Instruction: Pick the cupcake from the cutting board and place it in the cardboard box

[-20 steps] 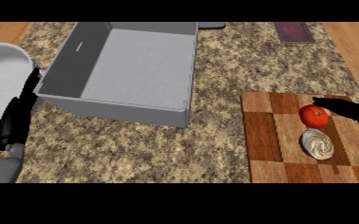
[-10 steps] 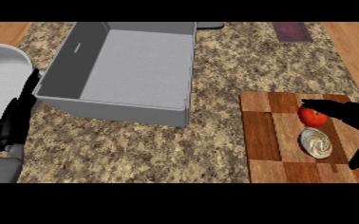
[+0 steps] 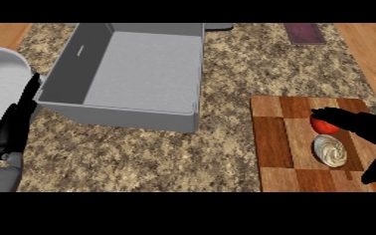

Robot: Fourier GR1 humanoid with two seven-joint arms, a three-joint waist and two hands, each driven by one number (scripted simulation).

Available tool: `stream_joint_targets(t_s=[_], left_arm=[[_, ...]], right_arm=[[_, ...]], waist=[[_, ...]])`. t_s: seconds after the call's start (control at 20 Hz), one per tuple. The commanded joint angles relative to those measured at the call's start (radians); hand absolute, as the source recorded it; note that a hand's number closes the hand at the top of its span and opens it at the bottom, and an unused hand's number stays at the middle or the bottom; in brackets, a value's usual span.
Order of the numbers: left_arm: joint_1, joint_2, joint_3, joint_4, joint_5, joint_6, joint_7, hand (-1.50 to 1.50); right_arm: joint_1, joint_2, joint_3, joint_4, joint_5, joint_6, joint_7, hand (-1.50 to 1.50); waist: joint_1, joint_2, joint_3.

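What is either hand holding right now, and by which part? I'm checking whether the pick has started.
Nothing is held. The right hand hangs open over the board, above the tomato; the left hand rests open at the left edge.

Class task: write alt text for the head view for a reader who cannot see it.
The right hand reaches over a cutting board holding a cupcake and a tomato. A grey box sits left; the left hand rests at the left edge.

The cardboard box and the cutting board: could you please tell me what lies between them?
In the head view, only bare speckled counter lies between the cardboard box and the cutting board; nothing stands on that stretch.
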Motion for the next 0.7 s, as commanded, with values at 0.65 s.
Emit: stream_joint_targets(t_s=[0.65], left_arm=[[0.015, -0.051, 0.051, 0.031, -0.052, -0.043, -0.026, 0.0]], right_arm=[[0.133, 0.091, 0.021, -0.186, 0.117, 0.047, 0.191, -1.5]], waist=[[0.004, 0.004, -0.002]])
